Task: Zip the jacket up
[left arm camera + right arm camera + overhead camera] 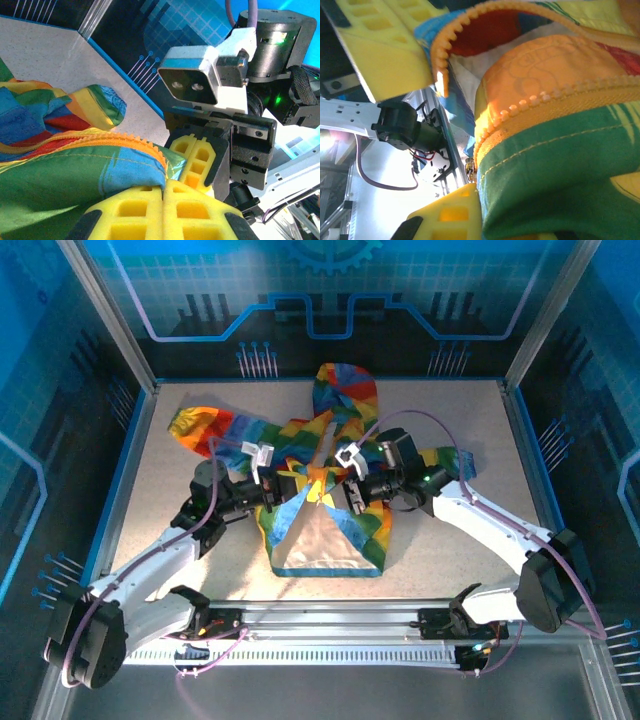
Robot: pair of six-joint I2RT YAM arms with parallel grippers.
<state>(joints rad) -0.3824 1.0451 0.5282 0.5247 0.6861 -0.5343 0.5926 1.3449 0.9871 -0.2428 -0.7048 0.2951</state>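
Observation:
The rainbow-striped jacket (344, 392) lies spread in the middle of the table, front open, with its pale lining (322, 542) showing toward me. My left gripper (283, 491) and right gripper (348, 490) meet over its middle, almost touching. In the left wrist view my left gripper (164, 188) is shut on the jacket's edge, just under the orange zipper teeth (125, 140). The right gripper's yellow fingers (198, 161) are directly behind it. In the right wrist view my right gripper (479, 201) is shut on the green fabric (560, 170) below the other zipper row (545, 100).
One sleeve (200, 426) stretches to the back left and the hood points to the back wall. A metal rail (330, 625) runs along the near edge. Blue enclosure walls and frame posts (110, 320) surround the table (470, 430).

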